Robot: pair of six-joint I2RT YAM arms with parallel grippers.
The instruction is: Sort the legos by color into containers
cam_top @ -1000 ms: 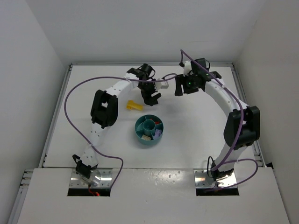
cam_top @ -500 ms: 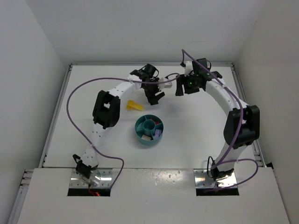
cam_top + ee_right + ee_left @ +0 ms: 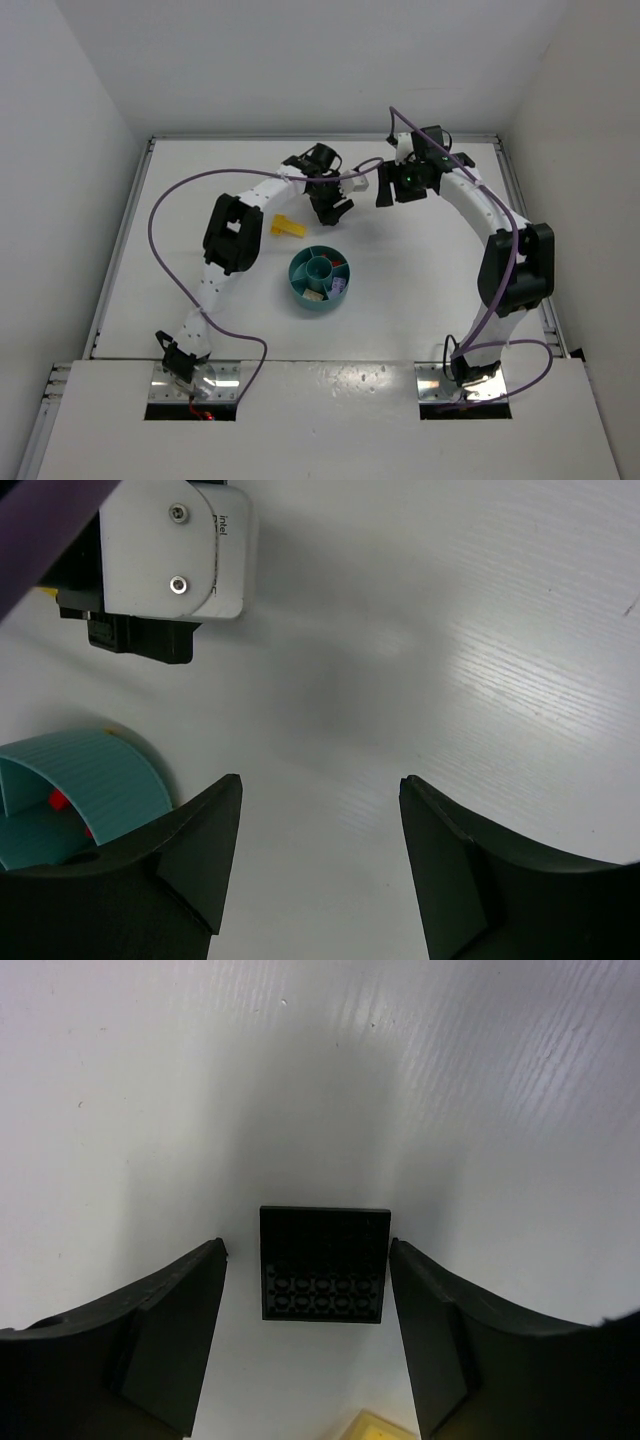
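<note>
A black lego [image 3: 323,1264] lies flat on the white table between the fingers of my left gripper [image 3: 307,1245]. That gripper is open, with a narrow gap on each side of the brick. The corner of a yellow lego [image 3: 375,1427] shows below it, and in the top view this yellow lego [image 3: 287,226] lies left of the left gripper [image 3: 333,210]. The teal dish [image 3: 303,270] holds red [image 3: 340,264], beige [image 3: 315,294] and purple [image 3: 338,287] legos in separate containers. My right gripper [image 3: 321,780] hangs open over bare table, to the right of the left one.
The dish's rim [image 3: 90,765] and a red lego [image 3: 60,800] show at the left of the right wrist view. The left arm's white camera housing [image 3: 175,550] is close above. Purple cables loop over both arms.
The left gripper has shifted slightly right and its jaws have narrowed a little around the black lego. The right arm has barely moved.
</note>
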